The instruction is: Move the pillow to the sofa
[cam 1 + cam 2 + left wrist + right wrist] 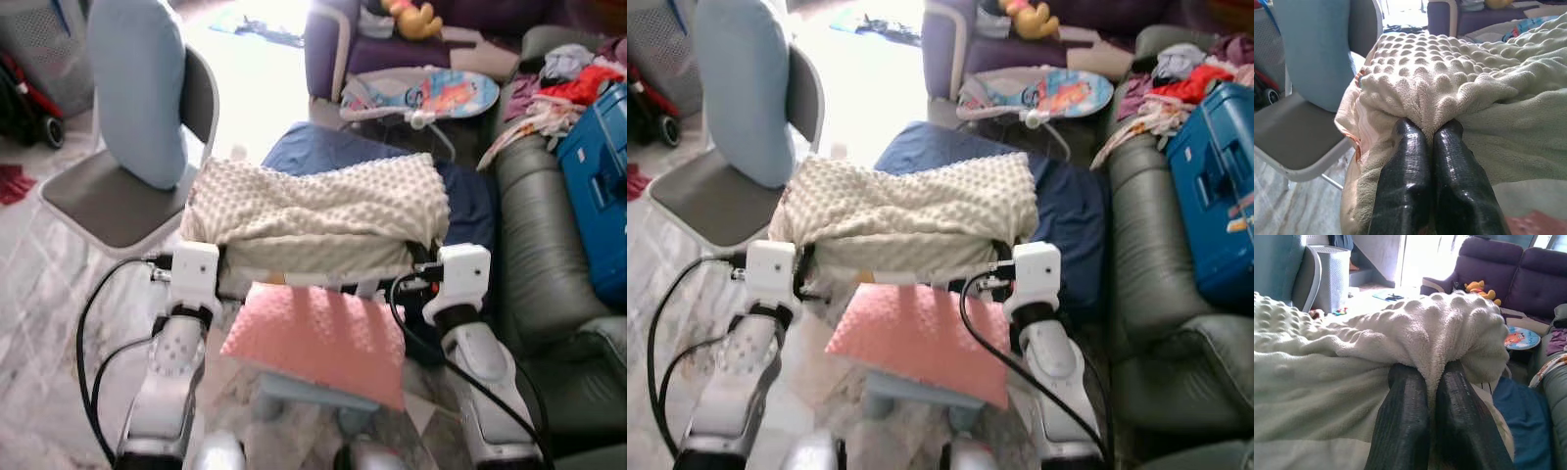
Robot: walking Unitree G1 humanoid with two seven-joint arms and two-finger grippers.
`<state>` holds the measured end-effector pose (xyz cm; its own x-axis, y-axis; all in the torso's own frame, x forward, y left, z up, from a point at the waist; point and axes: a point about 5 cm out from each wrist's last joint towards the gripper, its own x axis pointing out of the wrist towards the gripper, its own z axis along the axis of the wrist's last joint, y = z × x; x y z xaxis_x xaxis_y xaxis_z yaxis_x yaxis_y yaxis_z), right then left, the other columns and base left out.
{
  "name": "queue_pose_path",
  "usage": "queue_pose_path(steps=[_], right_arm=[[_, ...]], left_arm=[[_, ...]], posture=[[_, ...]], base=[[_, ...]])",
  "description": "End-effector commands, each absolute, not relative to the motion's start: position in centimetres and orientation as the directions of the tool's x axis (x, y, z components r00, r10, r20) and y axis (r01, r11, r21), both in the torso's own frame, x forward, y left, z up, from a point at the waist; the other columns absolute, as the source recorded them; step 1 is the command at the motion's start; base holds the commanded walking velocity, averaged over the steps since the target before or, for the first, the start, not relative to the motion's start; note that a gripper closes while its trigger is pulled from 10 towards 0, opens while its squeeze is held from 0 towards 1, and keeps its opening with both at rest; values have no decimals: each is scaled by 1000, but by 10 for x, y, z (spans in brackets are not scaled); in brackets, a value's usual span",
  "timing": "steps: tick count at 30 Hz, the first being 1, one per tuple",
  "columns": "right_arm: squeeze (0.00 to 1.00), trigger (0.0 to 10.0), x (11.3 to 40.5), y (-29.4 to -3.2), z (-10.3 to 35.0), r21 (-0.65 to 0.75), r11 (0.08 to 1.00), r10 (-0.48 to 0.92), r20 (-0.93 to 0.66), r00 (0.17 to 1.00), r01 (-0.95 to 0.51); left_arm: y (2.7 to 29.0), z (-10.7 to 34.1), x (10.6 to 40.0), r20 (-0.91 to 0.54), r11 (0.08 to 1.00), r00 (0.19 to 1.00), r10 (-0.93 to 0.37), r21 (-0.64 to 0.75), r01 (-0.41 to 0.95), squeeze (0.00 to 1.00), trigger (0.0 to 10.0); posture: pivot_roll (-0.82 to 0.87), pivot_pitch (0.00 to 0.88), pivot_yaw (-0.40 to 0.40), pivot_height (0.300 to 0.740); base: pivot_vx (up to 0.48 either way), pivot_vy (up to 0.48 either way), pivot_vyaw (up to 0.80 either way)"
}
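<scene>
- Head views: pillow (318, 211), the cream bumpy one, is held up between both arms over a pink cushion (318, 338) on a stool. The green sofa (549, 255) sits off to the right with clothes and a blue case (600, 191) on it, so pickup looks done and the carry is left
- Left wrist: left gripper (1428, 134) pinched tight on the pillow's left end, chair (1298, 132) just beside
- Right wrist: right gripper (1432, 374) clamped on the right end

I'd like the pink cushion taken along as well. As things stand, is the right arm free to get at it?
Probably not. The right gripper is shut on a fold of the cream pillow, as is the left gripper at the other end. The pink cushion lies uncovered just below, but reaching it means letting go first.
</scene>
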<state>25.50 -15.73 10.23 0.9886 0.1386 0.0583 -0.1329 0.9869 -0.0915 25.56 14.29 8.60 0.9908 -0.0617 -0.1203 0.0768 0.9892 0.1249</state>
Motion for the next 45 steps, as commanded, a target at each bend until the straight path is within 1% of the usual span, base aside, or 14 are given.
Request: queue_pose_path(steps=[1,2,6,10,16,21,26,45], right_arm=[[0,10000,252,-162,106,-82,990,122,72,990,-116],[0,10000,250,-162,104,-82,990,123,64,990,-118],[0,10000,248,-161,101,-66,992,113,45,993,-110],[0,10000,250,-159,100,-67,992,114,41,993,-111],[0,10000,254,-161,104,-72,991,116,48,992,-112],[0,10000,255,-162,101,-78,991,112,41,993,-108],[0,10000,258,-158,107,-82,989,125,62,990,-120],[0,10000,265,-161,112,-95,990,108,63,992,-102]], left_arm=[[132,95,255,-85,986,991,-108,116,117,0,10000],[130,94,253,-85,985,988,-128,105,136,0,10000],[130,93,251,-90,984,986,-142,94,150,0,10000],[131,94,254,-90,985,986,-142,88,150,0,10000],[129,95,256,-89,985,985,-145,83,152,0,10000],[128,95,256,-91,985,985,-149,79,156,0,10000],[127,95,256,-92,984,984,-153,77,160,0,10000],[124,97,258,-97,982,981,-167,75,174,0,10000]], posture=[[-33,90,-52,740],[-33,90,-52,740],[-31,88,-49,740],[-29,83,-49,740],[-30,79,-51,740],[-27,76,-51,740],[-31,75,-47,740],[-34,95,-47,740]], base=[[0,0,0],[0,0,0],[0,0,0],[0,0,-756],[-280,0,-573],[-294,0,0],[-310,0,0],[-314,0,0]])
